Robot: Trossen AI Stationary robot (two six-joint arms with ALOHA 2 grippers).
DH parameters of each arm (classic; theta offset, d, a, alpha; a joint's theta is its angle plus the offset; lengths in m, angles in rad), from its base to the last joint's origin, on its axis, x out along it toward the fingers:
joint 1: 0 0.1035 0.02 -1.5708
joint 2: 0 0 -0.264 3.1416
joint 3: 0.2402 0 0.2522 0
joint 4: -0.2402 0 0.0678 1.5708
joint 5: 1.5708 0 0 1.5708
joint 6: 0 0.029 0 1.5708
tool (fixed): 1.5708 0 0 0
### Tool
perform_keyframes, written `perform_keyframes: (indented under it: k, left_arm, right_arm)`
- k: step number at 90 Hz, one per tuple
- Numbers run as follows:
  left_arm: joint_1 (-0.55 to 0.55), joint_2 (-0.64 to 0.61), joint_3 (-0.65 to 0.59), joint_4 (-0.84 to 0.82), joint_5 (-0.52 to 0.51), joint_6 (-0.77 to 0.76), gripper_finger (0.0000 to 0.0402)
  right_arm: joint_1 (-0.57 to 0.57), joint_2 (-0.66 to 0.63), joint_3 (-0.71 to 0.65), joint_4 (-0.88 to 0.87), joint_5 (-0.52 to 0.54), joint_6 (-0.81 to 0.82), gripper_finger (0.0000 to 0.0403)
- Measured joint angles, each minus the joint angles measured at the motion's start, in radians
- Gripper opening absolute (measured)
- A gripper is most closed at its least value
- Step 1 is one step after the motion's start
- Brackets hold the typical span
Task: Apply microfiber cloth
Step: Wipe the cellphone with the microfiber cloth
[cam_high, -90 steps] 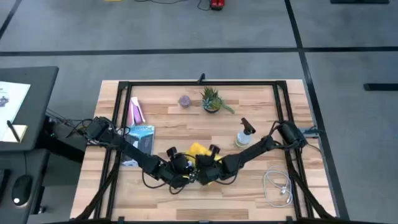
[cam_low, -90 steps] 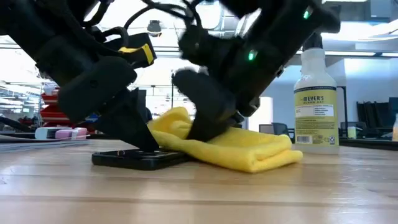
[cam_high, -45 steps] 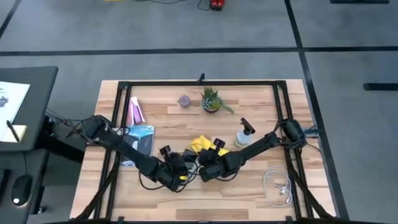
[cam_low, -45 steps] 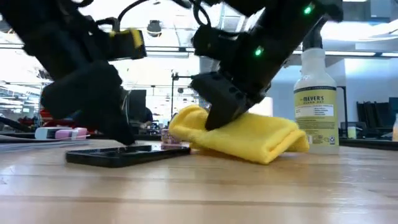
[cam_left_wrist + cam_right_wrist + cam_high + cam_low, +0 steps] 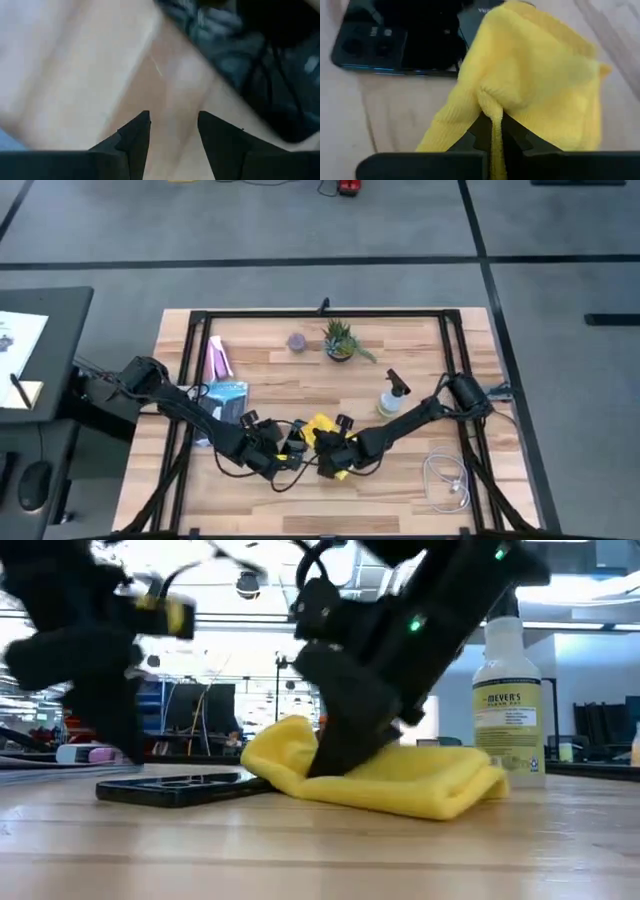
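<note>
Pinching a fold of the microfiber cloth (image 5: pixel 530 85), the right gripper (image 5: pixel 492 131) has dragged it back toward the bench's (image 5: pixel 420 490) front edge, beside the smartphone (image 5: pixel 175 787); the left gripper (image 5: pixel 172 132), parted and empty, shifted leftward.

Spray bottle (image 5: pixel 509 700) label: "MEYER'S"; smaller print unreadable

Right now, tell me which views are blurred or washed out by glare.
Left wrist view: heavily motion-blurred; only the left gripper, open over bare wood, is sharp, the phone smeared. Low view: the left arm is smeared, and bright backlight behind washes out the room; the cloth and bottle are crisp. Right wrist view: mostly sharp, the right gripper pinching the cloth. High view: evenly lit, no glare.
</note>
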Motion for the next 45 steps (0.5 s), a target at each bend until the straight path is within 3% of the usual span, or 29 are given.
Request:
perform_keyframes:
  k: [16, 45]
  left_arm:
    - [0.0, -0.008, -0.081, 0.187, 0.016, -0.02, 0.0149]
    - [0.011, 0.0, -0.086, 0.441, 0.053, 0.063, 0.0149]
  right_arm:
    - [-0.061, 0.007, 0.002, 0.052, -0.005, -0.03, 0.0004]
    - [-0.156, 0.008, 0.0, 0.199, -0.018, -0.204, 0.0004]
